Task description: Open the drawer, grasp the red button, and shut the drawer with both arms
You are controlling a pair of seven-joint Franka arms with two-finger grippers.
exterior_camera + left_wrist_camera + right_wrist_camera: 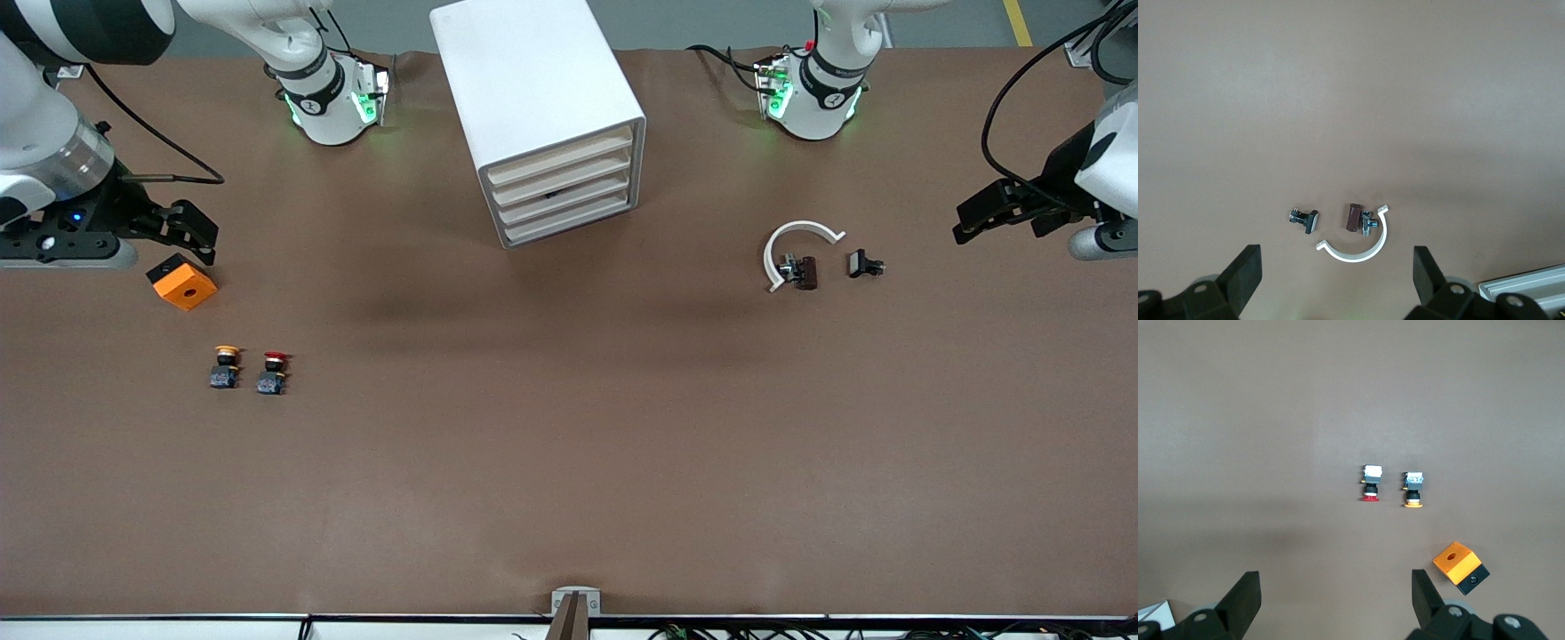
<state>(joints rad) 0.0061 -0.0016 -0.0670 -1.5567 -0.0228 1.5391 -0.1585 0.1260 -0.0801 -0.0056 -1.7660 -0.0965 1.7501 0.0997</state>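
The button [274,372], with a red cap on a black and blue body, lies on its side on the table toward the right arm's end. It also shows in the right wrist view [1370,484]. The white drawer cabinet [542,116] stands mid-table near the bases, its four drawers [564,191] shut. My right gripper [203,236] is open and empty over the table beside the orange cube [183,283]; its fingers [1243,597] frame bare table. My left gripper [962,222] is open and empty over the left arm's end of the table; its fingers [1245,273] also frame bare table.
A yellow-orange-capped button [225,366] lies on its side beside the red one; both and the cube [1460,565] show in the right wrist view. A white C-shaped ring [791,249], a brown part [805,271] and a black part [864,264] lie toward the left arm's end.
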